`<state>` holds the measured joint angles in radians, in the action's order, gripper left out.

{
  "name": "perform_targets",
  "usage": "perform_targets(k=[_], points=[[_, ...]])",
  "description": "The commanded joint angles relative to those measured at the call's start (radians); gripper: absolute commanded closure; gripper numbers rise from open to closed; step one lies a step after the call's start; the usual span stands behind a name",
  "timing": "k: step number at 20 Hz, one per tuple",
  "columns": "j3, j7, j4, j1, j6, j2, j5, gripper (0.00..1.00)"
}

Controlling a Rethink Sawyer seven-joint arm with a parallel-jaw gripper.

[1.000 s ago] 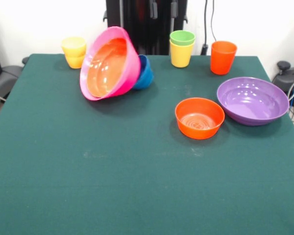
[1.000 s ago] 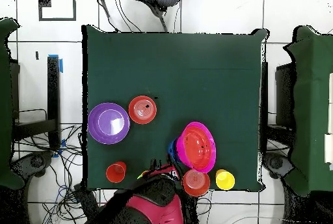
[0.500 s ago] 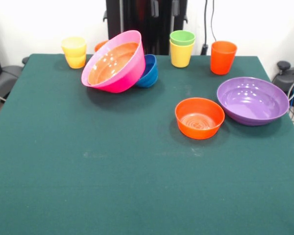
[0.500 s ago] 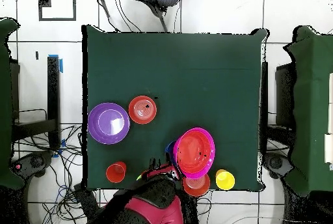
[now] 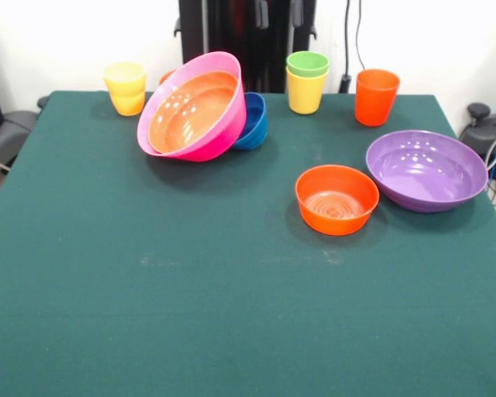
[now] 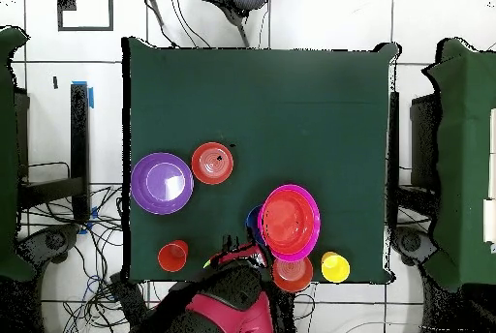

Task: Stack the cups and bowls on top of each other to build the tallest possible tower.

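The big pink bowl [image 5: 225,134] holds the wide orange bowl [image 5: 190,112] and stands tilted, opening toward the camera, leaning on the small blue bowl [image 5: 253,124] at the table's far side. In the overhead view the pink bowl [image 6: 312,221] lies near the robot's edge. A small orange bowl [image 5: 169,77] peeks out behind it. A yellow cup [image 5: 126,88] stands far left. The green cup [image 5: 307,64] sits in the other yellow cup [image 5: 304,95]. The taller orange cup [image 5: 375,98] stands beside them. The purple bowl [image 5: 426,169] and another small orange bowl [image 5: 336,198] sit upright at right. No tower stands. The gripper shows in the overhead view.
The robot's red and black body [image 6: 228,305] shows at the overhead view's bottom edge, and its dark pedestal [image 5: 248,41] behind the table in the front view. The green table [image 5: 231,314] has its near half bare. Cables and chairs surround the table.
The pink bowl with the orange bowl inside has rocked: steeply tipped at first, it dropped flatter, and now tilts up a little again against the blue bowl. The blue bowl shifted a little to the right in the front view. Nothing else moved.
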<state>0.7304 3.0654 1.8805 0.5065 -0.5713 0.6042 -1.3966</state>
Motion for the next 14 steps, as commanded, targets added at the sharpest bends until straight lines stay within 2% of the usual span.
perform_targets(k=[1,8,14], points=[[-0.142,-0.331,-0.009,-0.015,0.097,-0.017,0.044,0.00],[-0.148,-0.363,-0.010,-0.039,0.099,-0.031,0.038,0.00],[-0.168,-0.358,-0.010,-0.069,0.063,-0.039,-0.011,0.00]])
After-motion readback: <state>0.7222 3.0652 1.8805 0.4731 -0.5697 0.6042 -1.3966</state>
